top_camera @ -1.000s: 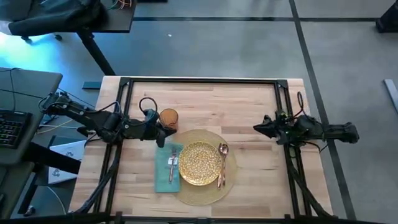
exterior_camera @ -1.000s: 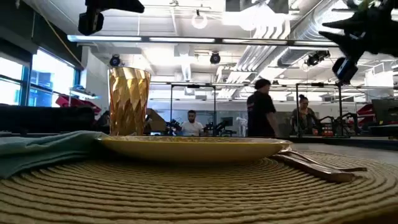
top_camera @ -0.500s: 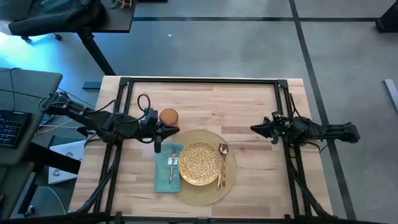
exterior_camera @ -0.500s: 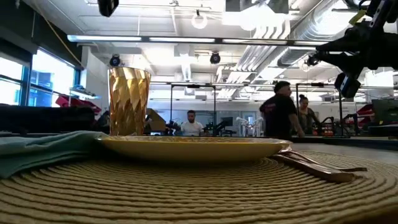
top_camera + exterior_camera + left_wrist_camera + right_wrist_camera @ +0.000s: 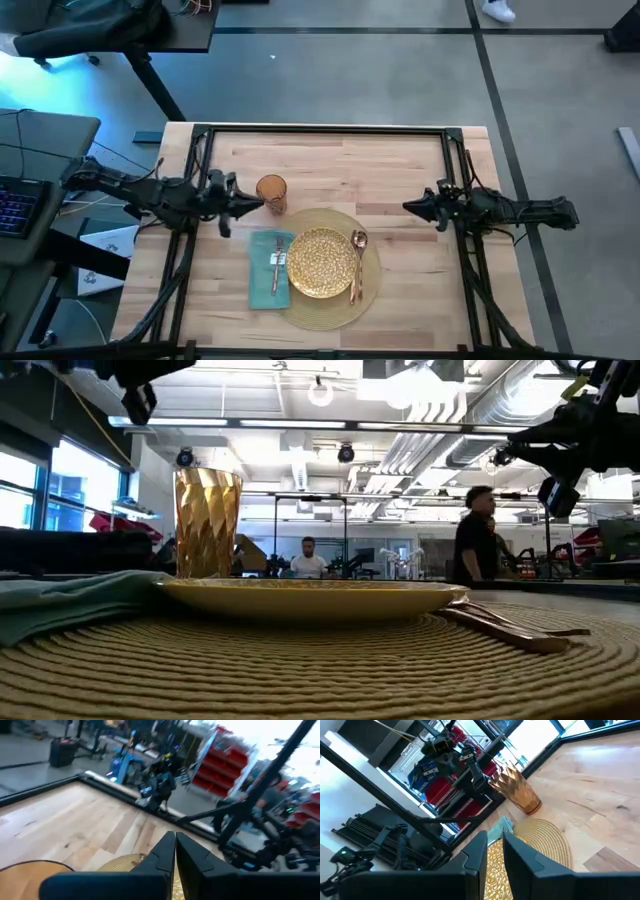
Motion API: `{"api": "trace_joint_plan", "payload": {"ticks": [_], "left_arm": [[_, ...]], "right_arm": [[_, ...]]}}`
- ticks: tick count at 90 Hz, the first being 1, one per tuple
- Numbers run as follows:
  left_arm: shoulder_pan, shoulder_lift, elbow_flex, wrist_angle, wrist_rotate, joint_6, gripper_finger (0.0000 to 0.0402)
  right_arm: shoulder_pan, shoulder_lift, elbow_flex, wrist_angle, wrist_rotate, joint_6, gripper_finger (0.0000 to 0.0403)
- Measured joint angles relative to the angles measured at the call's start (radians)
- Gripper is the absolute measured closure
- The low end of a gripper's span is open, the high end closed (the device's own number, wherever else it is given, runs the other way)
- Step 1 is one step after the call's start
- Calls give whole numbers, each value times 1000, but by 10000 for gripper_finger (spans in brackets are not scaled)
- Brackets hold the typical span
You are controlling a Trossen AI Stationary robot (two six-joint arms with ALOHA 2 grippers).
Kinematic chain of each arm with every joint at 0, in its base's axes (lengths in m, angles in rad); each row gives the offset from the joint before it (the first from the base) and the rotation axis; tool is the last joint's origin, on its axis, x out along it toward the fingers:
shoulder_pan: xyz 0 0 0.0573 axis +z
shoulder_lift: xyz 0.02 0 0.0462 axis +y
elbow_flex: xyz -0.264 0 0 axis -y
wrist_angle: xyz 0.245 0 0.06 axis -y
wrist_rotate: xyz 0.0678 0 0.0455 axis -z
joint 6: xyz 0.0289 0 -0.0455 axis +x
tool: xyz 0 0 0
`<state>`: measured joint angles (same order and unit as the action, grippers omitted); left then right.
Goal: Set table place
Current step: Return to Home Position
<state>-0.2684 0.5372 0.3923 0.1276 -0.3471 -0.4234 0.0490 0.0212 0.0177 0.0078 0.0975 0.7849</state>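
Tumbler [image 5: 271,193] stands on the counter [image 5: 340,160] just past the placemat [image 5: 372,270] — left gripper [image 5: 256,202] beside it, fingers together; right gripper [image 5: 408,208] hangs apart, fingers nearly closed.

Placemat and plate between hands, tumbler [image 5: 271,190] just beside left hand [image 5: 258,203]

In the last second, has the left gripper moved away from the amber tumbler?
Yes. In the high view the left gripper has pulled back toward the table's left edge; the amber tumbler stands alone beside the placemat.
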Motion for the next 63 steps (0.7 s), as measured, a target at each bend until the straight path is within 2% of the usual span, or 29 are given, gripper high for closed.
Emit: {"api": "trace_joint_plan", "payload": {"ticks": [20,33,50,63], "left_arm": [[0,-201,-138,21,65,49,402],[0,-295,-227,121,103,118,402],[0,-339,-377,341,180,180,402],[0,-337,-381,328,221,224,401]], "right_arm": [[0,0,0,0,0,0,359],[0,0,0,0,0,0,359],[0,0,0,0,0,0,359],[0,0,1,-1,0,0,359]]}}
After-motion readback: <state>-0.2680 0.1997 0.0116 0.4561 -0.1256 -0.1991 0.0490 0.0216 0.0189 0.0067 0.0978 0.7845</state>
